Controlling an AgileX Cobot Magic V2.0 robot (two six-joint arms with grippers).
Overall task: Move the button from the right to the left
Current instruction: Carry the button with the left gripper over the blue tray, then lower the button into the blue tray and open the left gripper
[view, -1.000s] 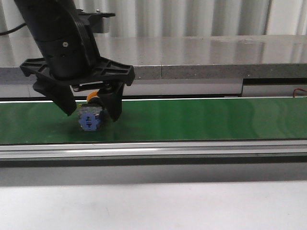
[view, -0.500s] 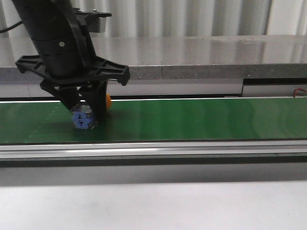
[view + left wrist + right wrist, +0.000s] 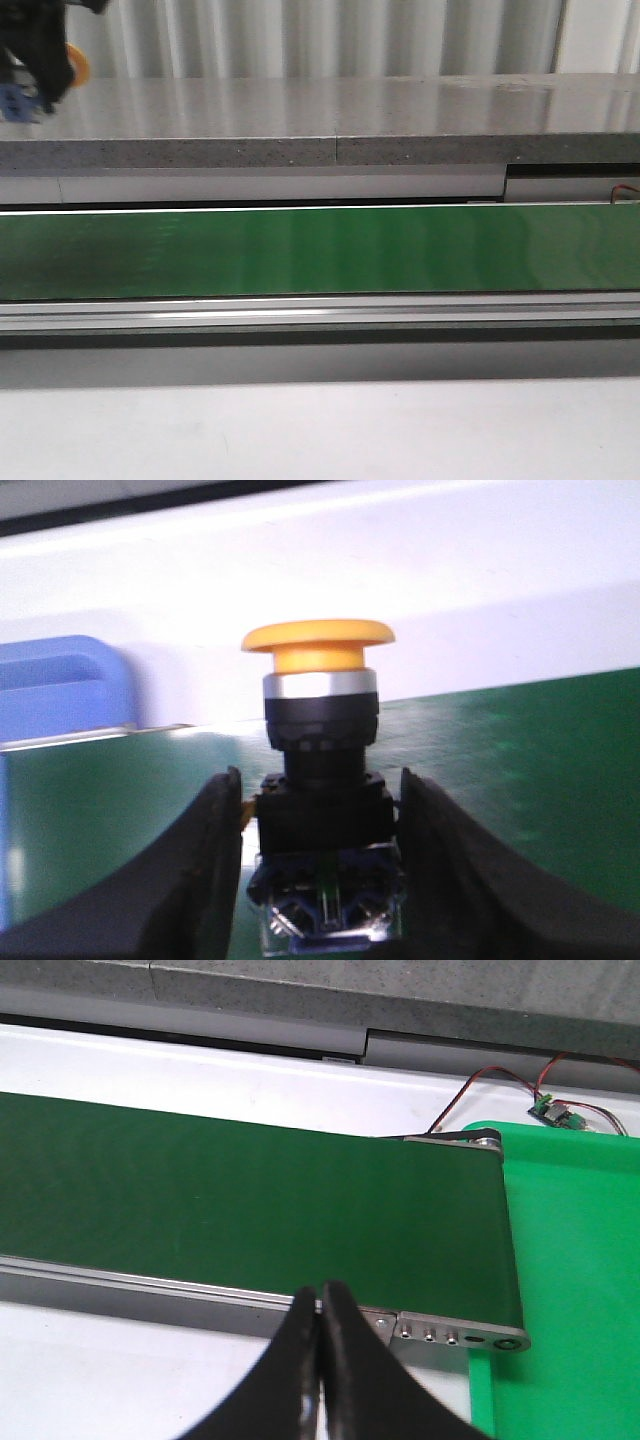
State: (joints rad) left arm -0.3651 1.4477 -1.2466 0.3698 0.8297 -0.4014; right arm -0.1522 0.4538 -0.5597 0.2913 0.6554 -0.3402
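The button (image 3: 322,780), with a yellow-orange cap, black collar and blue-grey body bearing a green mark, sits clamped between the two black fingers of my left gripper (image 3: 320,830), held above the green belt (image 3: 520,770). In the front view the left gripper (image 3: 35,75) shows only at the top left corner, high above the belt (image 3: 330,250), with the button's (image 3: 18,100) blue body and an orange edge peeking out beside it. My right gripper (image 3: 320,1305) is shut with nothing in it, over the near rail of the belt (image 3: 250,1210) close to its right end.
A blue bin (image 3: 60,685) stands beyond the belt's far left in the left wrist view. A bright green mat (image 3: 570,1290) lies past the belt's right end, with a small circuit board and wires (image 3: 555,1112) behind it. A grey ledge (image 3: 330,145) runs behind the belt.
My left gripper closed on the button on the belt, then rose and moved left with it, leaving the belt bare in the front view.
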